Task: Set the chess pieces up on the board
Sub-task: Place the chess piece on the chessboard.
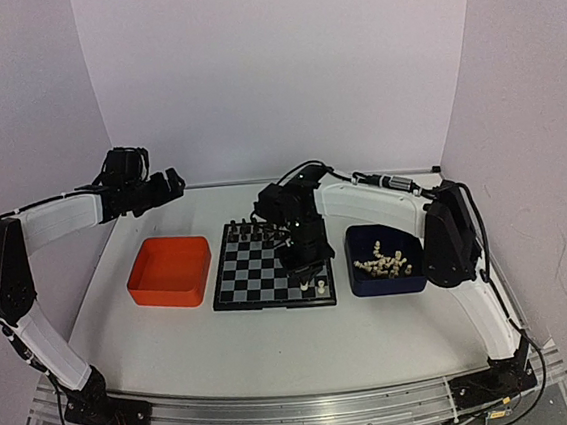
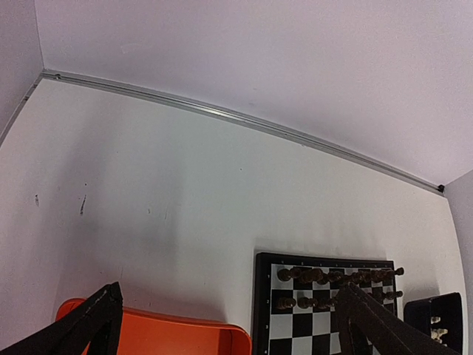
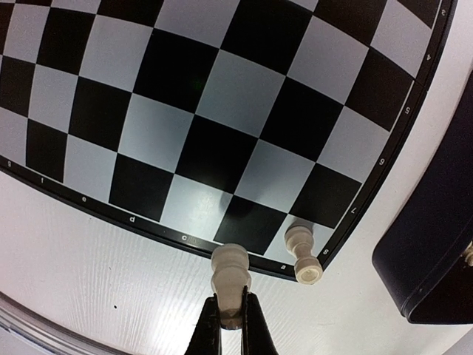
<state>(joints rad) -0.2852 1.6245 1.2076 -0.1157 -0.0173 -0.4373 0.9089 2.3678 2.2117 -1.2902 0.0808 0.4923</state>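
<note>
The board (image 1: 254, 271) lies mid-table, with black pieces on its two far rows (image 1: 257, 232). My right gripper (image 3: 231, 322) is shut on a cream-white chess piece (image 3: 230, 277) and holds it just above the board's (image 3: 222, 111) near right edge. In the top view the right gripper (image 1: 304, 271) hovers over the near right corner. One cream piece (image 3: 302, 255) stands on the corner square (image 1: 322, 287). Several more cream pieces (image 1: 381, 261) lie in the dark blue tray. My left gripper (image 1: 164, 187) is open and empty, raised at the back left.
An orange tray (image 1: 169, 272) sits left of the board, also in the left wrist view (image 2: 162, 336). The dark blue tray (image 1: 411, 283) sits right of the board, close to my right gripper (image 3: 436, 251). White walls surround the table.
</note>
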